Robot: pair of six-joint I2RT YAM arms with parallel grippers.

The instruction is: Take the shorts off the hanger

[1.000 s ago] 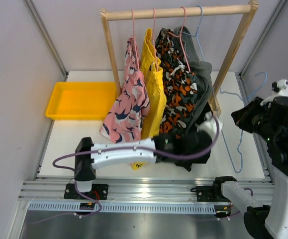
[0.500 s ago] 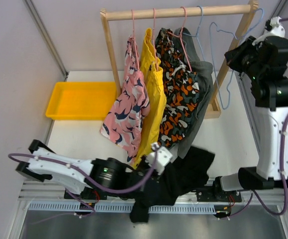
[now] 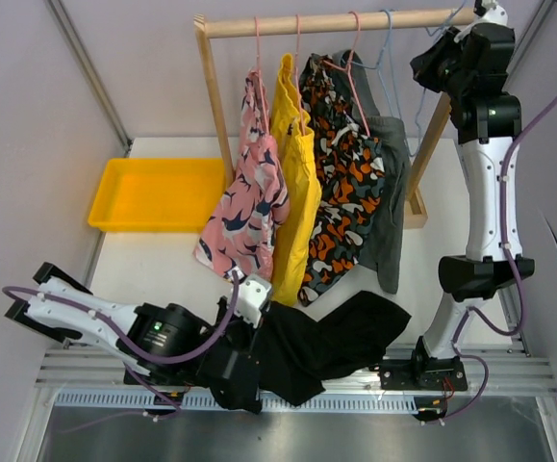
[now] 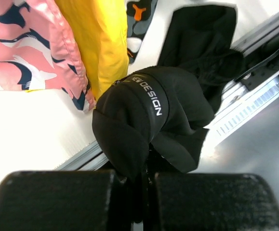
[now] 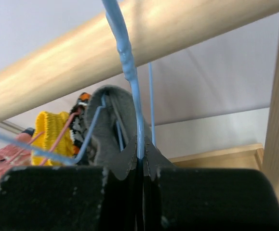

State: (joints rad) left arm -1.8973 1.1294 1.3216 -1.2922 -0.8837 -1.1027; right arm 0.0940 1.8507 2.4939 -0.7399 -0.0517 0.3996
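Black shorts [image 3: 336,337] dragged nearer, left gripper [image 4: 146,179] clamped; yellow tray [image 3: 143,192] apart.

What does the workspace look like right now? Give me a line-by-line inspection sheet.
Surface: white table, no spills seen.
Job's things: black shorts off the rack, draped over the table's near edge; pink shorts, yellow shorts, camouflage shorts and grey shorts hang on the rack.
Clutter: yellow tray at far left.
Grippers: left gripper shut on black shorts; right gripper shut on blue hanger up at the rail.
Cables: purple cables run along both arms, none seen snagged.
Surroundings: wooden rack, grey walls.
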